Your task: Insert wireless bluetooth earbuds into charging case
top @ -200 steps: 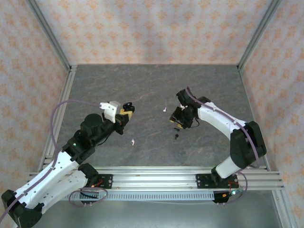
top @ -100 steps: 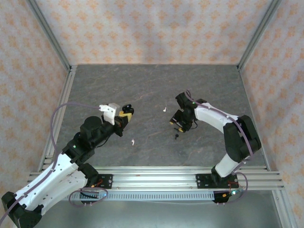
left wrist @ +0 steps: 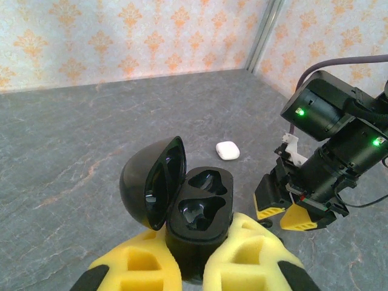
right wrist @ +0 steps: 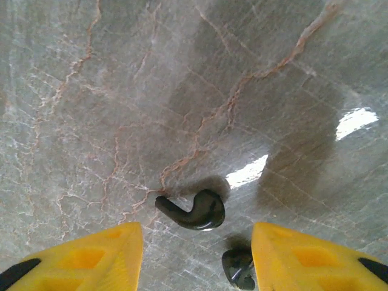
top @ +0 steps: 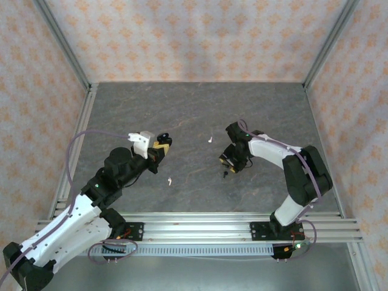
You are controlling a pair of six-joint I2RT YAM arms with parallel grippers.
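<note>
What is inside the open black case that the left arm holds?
Two moulded wells, both empty, in the black case. Its lid's hollow is too dark to read; the fingers of the left gripper cover its lower body.

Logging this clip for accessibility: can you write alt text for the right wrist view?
A black earbud lies on the grey marbled table, centred between the yellow fingers of the open right end effector. A second black earbud lies beside it, close to the finger on the picture's right.

Black charging case open, empty; 2 black earbuds close together; 2 white earbuds apart.
</note>
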